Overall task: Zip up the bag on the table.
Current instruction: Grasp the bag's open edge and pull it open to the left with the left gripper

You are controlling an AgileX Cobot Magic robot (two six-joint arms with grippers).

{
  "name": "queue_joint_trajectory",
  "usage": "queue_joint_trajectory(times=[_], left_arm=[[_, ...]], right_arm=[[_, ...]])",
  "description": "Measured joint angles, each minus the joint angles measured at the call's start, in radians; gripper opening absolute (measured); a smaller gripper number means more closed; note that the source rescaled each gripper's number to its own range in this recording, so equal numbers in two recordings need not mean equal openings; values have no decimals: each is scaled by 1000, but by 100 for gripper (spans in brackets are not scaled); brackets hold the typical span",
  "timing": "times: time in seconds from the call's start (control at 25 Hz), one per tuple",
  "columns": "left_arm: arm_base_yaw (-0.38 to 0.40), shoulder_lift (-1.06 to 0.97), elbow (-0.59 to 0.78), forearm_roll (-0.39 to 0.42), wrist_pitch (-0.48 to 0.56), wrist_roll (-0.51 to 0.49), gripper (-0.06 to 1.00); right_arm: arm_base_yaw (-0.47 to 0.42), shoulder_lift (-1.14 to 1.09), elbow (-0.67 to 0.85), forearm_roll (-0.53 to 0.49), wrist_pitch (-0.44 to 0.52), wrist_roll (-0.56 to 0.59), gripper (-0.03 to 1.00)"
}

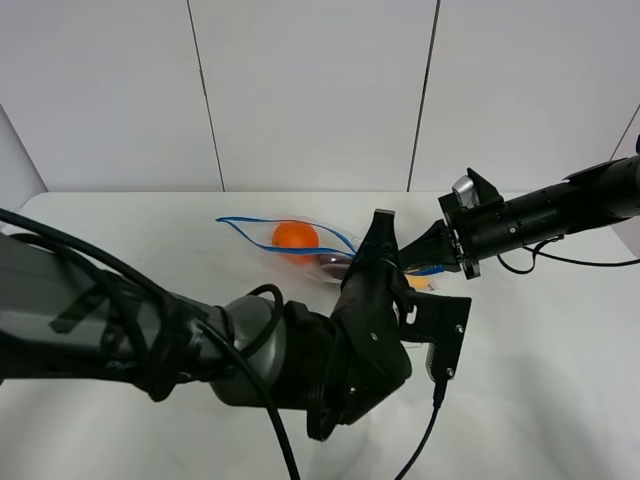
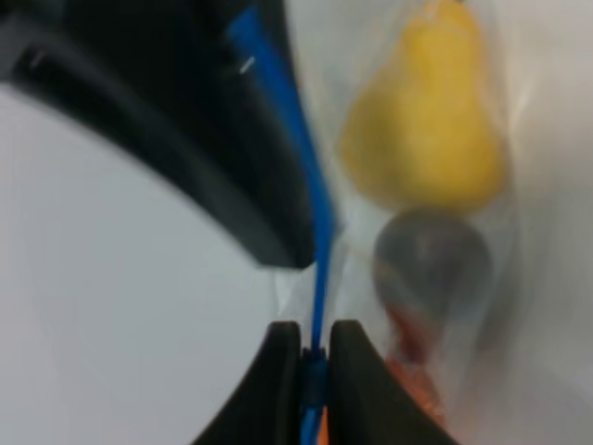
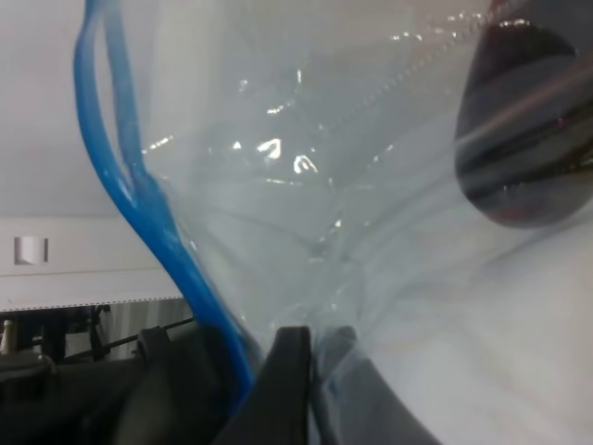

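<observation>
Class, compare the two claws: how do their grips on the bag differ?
The left claw pinches the blue zipper strip; the right claw pinches clear plastic beside that strip. The left claw reaches in from the near side, the right claw from the right. Both are shut on the bag.

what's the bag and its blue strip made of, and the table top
The bag: thin clear plastic film, glossy; its creases catch bright glints. The blue strip: seemingly thicker, opaque smooth plastic, with a firm line. The table: white, slightly glossy, faint blurred reflections; perhaps laminate or painted board, the look leaves it open.
</observation>
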Motion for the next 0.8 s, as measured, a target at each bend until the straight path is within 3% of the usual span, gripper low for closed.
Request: queue_joint_trajectory(times=[0.8], left_arm=[[138,-131,174,-2,4,59,0]], right_arm=[[0,-1,0,-7,6,0,0]])
